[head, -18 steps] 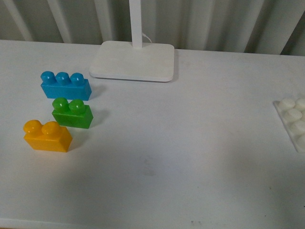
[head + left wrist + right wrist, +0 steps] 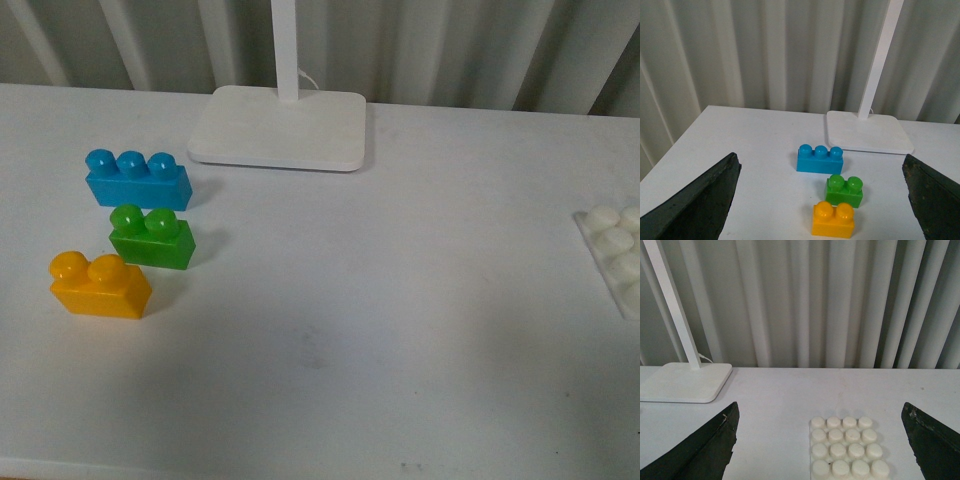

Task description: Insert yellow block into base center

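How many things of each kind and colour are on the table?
blue brick: 1
green brick: 1
yellow block: 1
base: 1
stand: 1
Total: 5

Pretty even, soft light all round, nothing harsh glaring off the white tabletop (image 2: 420,320). The yellow block (image 2: 98,288) and green brick (image 2: 150,240) throw faint shadows to their right, with small shiny spots on the studs. Front view's a bit soft and grainy, and the tabletop goes greyer toward the near edge.
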You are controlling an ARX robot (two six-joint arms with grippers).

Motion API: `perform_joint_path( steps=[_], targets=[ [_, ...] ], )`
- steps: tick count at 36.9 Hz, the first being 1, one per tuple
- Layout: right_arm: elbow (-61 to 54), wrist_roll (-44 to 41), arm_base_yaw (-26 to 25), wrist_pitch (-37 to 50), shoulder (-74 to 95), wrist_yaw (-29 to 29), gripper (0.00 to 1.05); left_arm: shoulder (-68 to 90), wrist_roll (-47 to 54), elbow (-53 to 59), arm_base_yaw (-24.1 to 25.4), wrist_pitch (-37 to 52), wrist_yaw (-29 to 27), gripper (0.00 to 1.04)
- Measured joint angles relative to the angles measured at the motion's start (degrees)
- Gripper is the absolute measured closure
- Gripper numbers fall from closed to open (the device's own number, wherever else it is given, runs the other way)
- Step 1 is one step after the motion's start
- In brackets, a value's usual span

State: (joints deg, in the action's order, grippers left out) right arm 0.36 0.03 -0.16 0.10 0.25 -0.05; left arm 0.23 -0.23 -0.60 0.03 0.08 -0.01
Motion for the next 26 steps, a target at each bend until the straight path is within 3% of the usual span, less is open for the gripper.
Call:
perform_joint_path(
  steps=[15, 19, 26],
  targets=[
    [0.0, 0.0, 0.0, 0.0, 0.0, 0.02, 0.09, 0.0, 0.0, 0.0, 0.0, 0.0, 0.0, 0.06],
    [5.22, -0.13, -2.71, -9.49, 9.88, -5.97, 0.09, 0.0, 0.0, 0.0, 0.0, 0.0, 0.0, 0.06],
    [10.86, -3.65, -9.99, 6.19, 38.01, -12.28, 0.09, 0.0, 0.0, 0.0, 0.0, 0.0, 0.02, 0.06]
  ],
)
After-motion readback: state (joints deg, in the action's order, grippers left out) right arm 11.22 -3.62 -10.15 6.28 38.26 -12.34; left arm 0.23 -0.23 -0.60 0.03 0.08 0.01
